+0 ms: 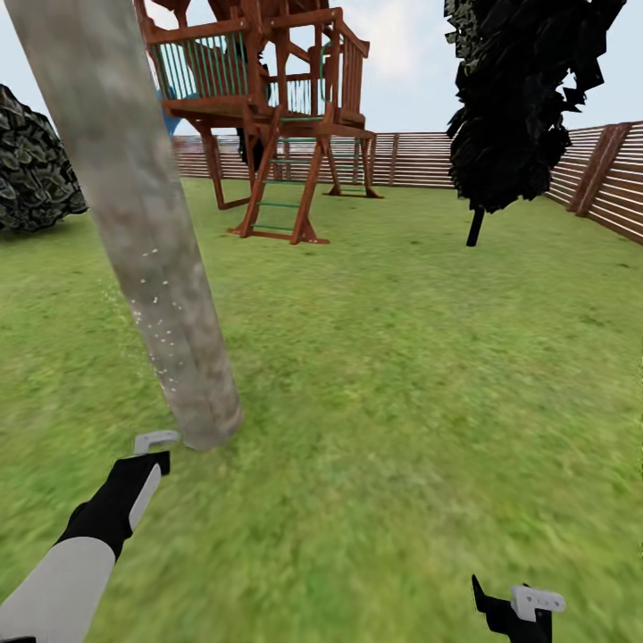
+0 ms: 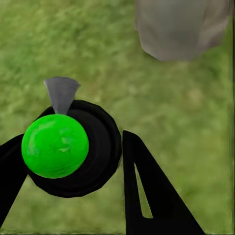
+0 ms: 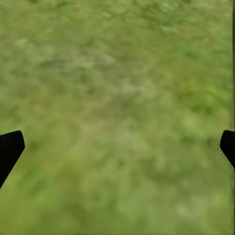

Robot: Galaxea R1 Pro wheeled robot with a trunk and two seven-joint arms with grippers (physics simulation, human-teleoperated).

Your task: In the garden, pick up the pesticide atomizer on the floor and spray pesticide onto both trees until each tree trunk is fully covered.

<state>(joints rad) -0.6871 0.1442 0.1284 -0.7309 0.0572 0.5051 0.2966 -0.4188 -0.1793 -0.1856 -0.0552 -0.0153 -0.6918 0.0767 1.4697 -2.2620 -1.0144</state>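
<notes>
The pesticide atomizer [image 2: 68,147], green-topped and black, was seen clamped between the left gripper's [image 2: 73,171] fingers in the left wrist view, near the tree trunk [image 2: 178,27]. In the head view the trunk leaned at the frame's left, speckled white. The right gripper's [image 3: 117,147] fingers were held apart over the lawn [image 3: 122,73].

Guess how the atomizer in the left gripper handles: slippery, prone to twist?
The atomizer looks rigid: a round black body with a glossy green cap, so probably smooth and a bit slippery. The left gripper clamps a curved surface, so it may rotate between the fingers. Its grey nozzle points toward the trunk; any slip would shift aim.
</notes>
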